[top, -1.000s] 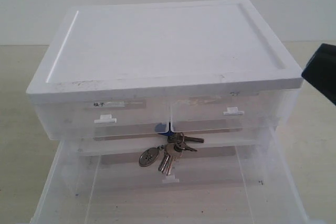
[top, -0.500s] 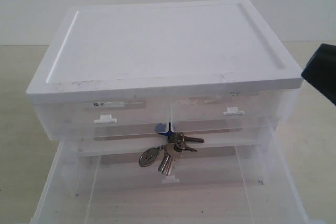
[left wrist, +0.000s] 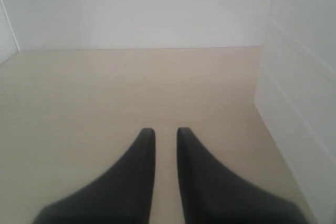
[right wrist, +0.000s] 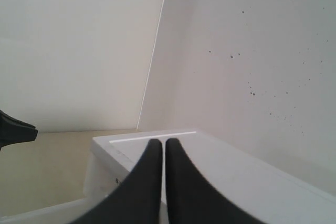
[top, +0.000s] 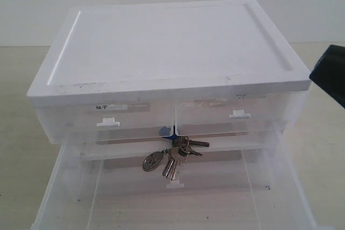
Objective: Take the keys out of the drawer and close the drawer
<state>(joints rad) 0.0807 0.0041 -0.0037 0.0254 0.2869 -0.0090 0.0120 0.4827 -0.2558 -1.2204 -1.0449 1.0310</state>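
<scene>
The keys (top: 171, 157), silver with an oval fob and a bit of blue tag showing, lie at the back of the drawer (top: 280, 187), which is pulled far out toward the camera. My right gripper (right wrist: 163, 142) is shut and empty, hovering beside a corner of the white cabinet's lid (right wrist: 236, 171); in the exterior view only a dark part of it (top: 330, 74) shows at the right edge, above and right of the keys. My left gripper (left wrist: 166, 131) hangs over bare table beside the cabinet's side (left wrist: 299, 103), fingers a narrow gap apart with nothing between them.
The white cabinet (top: 167, 47) has two half-width labelled drawers (top: 108, 117), both closed, above the open one. A small white handle (top: 173, 185) shows through the open drawer's floor. A beige table (left wrist: 105, 87) and white walls surround it. A dark shape (right wrist: 16, 129) juts in at the right wrist view's edge.
</scene>
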